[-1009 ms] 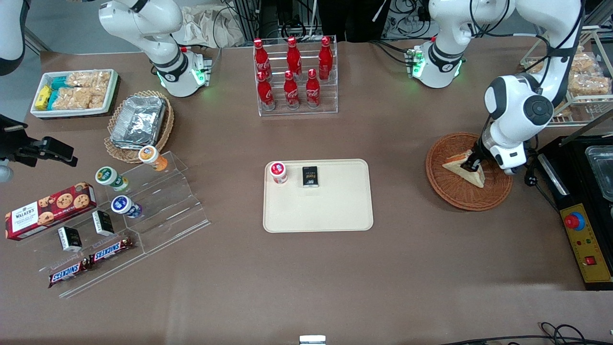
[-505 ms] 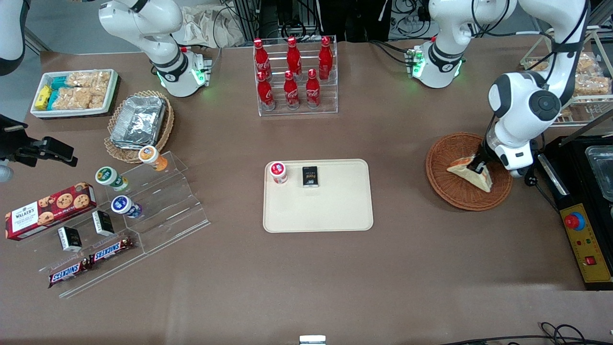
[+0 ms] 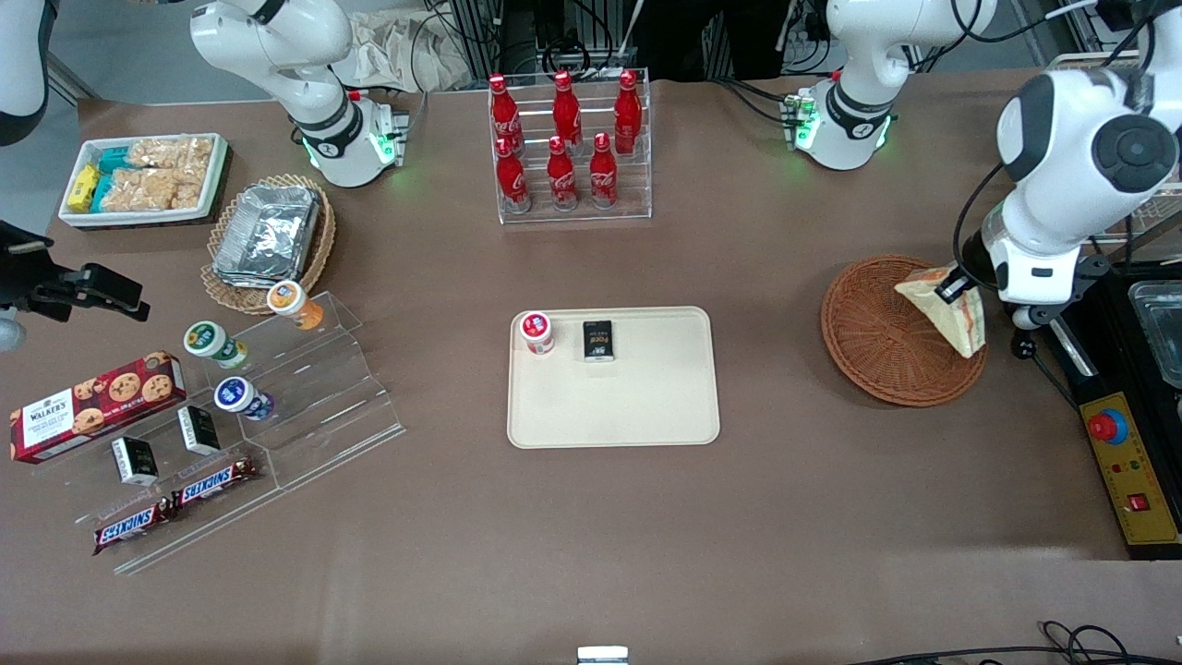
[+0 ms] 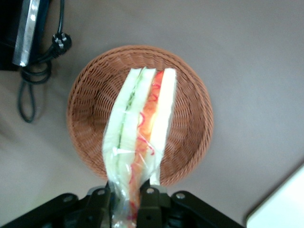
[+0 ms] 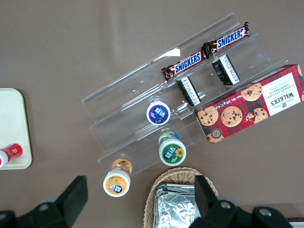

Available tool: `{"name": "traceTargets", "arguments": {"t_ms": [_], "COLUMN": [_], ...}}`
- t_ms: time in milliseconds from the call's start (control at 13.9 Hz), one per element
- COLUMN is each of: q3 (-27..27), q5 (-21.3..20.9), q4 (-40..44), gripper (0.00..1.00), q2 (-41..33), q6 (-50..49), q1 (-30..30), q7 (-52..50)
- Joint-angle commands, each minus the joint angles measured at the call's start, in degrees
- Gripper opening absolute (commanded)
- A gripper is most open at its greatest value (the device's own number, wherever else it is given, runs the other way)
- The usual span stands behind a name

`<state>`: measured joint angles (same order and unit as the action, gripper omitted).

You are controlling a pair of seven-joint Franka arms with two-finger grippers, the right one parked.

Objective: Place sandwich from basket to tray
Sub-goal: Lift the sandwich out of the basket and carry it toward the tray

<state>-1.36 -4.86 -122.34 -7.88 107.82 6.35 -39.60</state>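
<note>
My left gripper (image 3: 951, 286) is shut on the sandwich (image 3: 951, 312), a wrapped white-bread wedge with orange-red and green filling, and holds it lifted above the reddish-brown wicker basket (image 3: 877, 344). In the left wrist view the sandwich (image 4: 142, 128) hangs between the fingers (image 4: 151, 199) with the basket (image 4: 90, 118) below it. The gripper (image 4: 129, 205) is clamped on the sandwich's wrapped end. The cream tray (image 3: 646, 406) lies mid-table, toward the parked arm from the basket; its corner shows in the left wrist view (image 4: 285, 204).
On the tray stand a red-lidded cup (image 3: 536, 332) and a small black box (image 3: 598, 340). A rack of red bottles (image 3: 563, 148) is farther from the camera. A black machine with a yellow control panel (image 3: 1131, 462) sits beside the basket at the working arm's end.
The gripper has risen from the basket with the sandwich in it and shifted toward the working arm's end. The sandwich has left the basket floor and now hangs tilted.
</note>
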Motion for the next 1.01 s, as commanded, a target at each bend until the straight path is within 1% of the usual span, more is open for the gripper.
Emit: {"name": "traceTargets", "arguments": {"t_ms": [0,72,144,288,360,505,649,793,865,937], "q3": [5.82,8.36,11.52,16.28,17.87,21.12,24.98,27.71,28.68,28.87], "q5": [-0.07,0.72,2.47,6.68,7.92,8.37,6.19,0.67,-2.76,-5.05], "q4": [10.78,12.29,13.78,18.43,20.11,19.78,19.69,19.69,19.77,19.77], "gripper": [0.0,0.0,0.0,0.0,0.0,0.0,0.0,0.0,0.0,0.0], "q2": [4.89,5.59,7.34,12.86,15.76,19.91,24.82,30.18,32.56,34.32], "q6": [-8.84,-9.21,-8.95,-8.07,-7.02,-0.72,6.14,11.86,13.19,14.51], "q1": [0.6,0.68,0.95,1.04,1.12,1.21,1.3,1.3,1.3,1.3], "q7": [4.44,4.45,4.01,3.04,2.69,0.42,-6.33,-13.28,-14.7,-15.41]}}
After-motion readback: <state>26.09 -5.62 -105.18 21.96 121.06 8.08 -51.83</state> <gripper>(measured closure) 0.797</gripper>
